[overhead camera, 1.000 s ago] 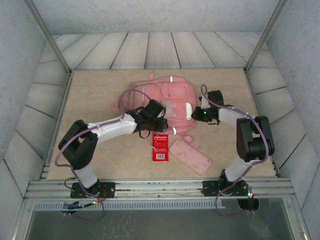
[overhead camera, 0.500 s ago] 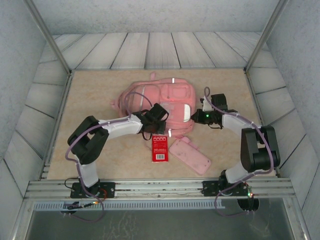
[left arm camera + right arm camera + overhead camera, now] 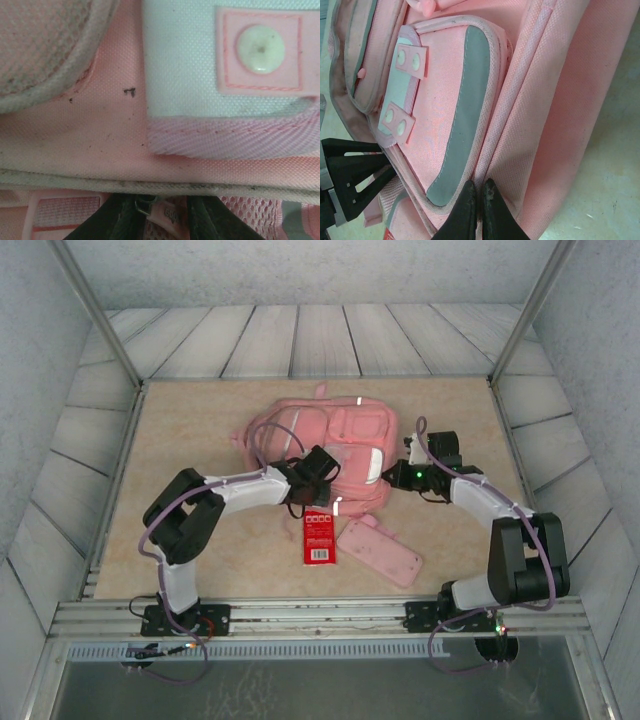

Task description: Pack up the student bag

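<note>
Bench (image 3: 200,440) boards in a pale sandy colour are seen under everything, with grey walls all round. The student bag (image 3: 335,430), big, soft and pink, is laid flat near the middle of the bench, a bit toward the far side, with its front pockets turned up. The bag is flanked by the two arms: the left arm (image 3: 235,490) is bent in from the left and the right arm (image 3: 490,505) from the right. A flat pink pencil case (image 3: 380,552) is laid on the bench nearer than the bag, at a slant. Just beside it on the left, a small red packet (image 3: 319,535) is placed, with its far end at the near edge of the bag. The left gripper (image 3: 162,220) is pushed down on the front of the bag, next to a pale patch (image 3: 220,55) with a round white stud. Its dark fingers (image 3: 120,222) are held a little apart, and a small pink zip tab (image 3: 162,214) is seen between them; whether the tab is squeezed cannot be told. The right gripper (image 3: 479,200) is closed tight, its two black tips pressed together at a seam on the bag's right side, beside a grey strip (image 3: 465,115). Whether any cloth is pinched there cannot be told.
</note>
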`<state>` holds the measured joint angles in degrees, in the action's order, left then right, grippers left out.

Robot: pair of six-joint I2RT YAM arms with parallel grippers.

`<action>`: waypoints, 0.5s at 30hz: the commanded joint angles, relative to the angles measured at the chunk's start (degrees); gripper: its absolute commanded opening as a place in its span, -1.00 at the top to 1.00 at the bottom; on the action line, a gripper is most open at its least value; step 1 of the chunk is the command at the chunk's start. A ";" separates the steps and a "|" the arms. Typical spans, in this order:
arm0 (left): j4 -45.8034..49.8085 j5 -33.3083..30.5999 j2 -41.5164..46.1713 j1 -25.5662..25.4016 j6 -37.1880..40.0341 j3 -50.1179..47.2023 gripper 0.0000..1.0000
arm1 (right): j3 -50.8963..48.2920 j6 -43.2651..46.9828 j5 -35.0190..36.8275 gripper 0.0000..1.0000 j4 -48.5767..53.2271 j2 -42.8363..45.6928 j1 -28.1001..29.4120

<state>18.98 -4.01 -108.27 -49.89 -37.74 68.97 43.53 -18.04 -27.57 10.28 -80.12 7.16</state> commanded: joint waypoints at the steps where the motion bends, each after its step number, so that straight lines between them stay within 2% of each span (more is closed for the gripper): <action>1: -3.00 0.41 -0.83 -0.12 -0.57 1.54 0.44 | -0.97 -0.20 -7.69 1.00 1.02 1.85 1.17; 3: -2.54 0.89 -0.03 0.06 -0.34 1.40 0.49 | -1.25 -0.65 -7.41 1.00 0.28 1.95 1.13; 11: -3.30 5.85 4.54 2.56 0.13 -1.15 0.94 | -1.15 -2.35 -1.98 1.00 -2.55 0.75 1.09; 15: -2.93 9.86 7.44 4.56 2.00 -2.46 1.00 | 1.17 -2.18 2.12 1.00 -2.58 -1.80 1.02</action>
<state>19.00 1.76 -104.03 -46.57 -37.23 67.00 42.70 -20.56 -25.78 8.58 -80.47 7.22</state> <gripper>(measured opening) 0.075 0.063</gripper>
